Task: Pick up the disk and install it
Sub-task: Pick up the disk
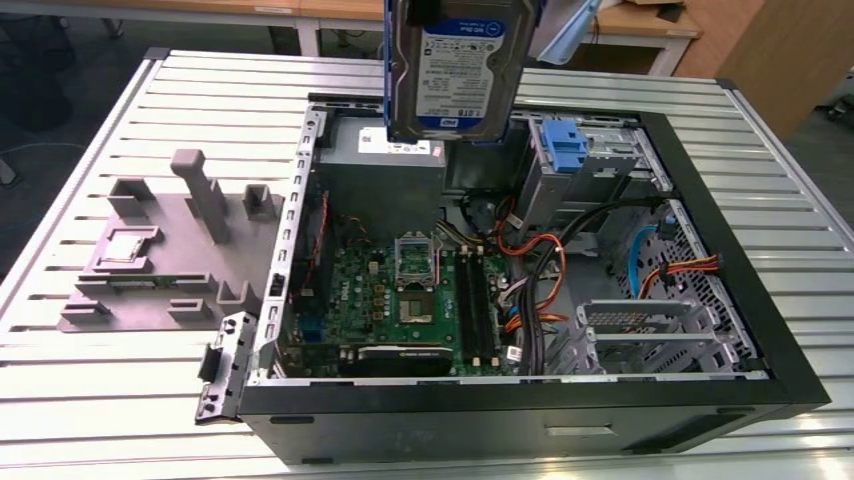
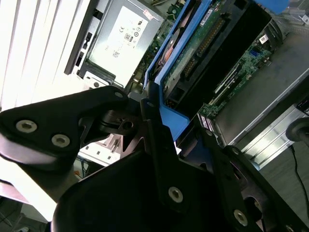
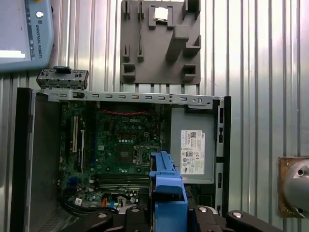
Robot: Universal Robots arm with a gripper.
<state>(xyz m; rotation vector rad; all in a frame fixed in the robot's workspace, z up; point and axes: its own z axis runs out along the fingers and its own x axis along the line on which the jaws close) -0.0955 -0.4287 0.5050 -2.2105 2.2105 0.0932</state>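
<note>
The disk (image 1: pixel 454 70), a silver-grey drive with a white-and-blue label in a bright blue carrier, hangs upright above the back of the open computer case (image 1: pixel 781 330), over the power supply. In the second wrist view my gripper (image 2: pixel 155 113) is shut on the disk (image 2: pixel 203 43), its black fingers (image 2: pixel 96 108) clamping the blue carrier edge. The first wrist view looks down past the carrier's blue end (image 3: pixel 167 186) into the case below.
Inside the case lie the motherboard (image 1: pixel 400 290), a grey power supply with a white sticker (image 3: pixel 193 145), orange and black cables (image 1: pixel 547 270) and a drive bay holding a bare blue bracket (image 1: pixel 567 145). A grey fixture plate (image 1: pixel 160 250) sits on the slatted table at the exterior view's left.
</note>
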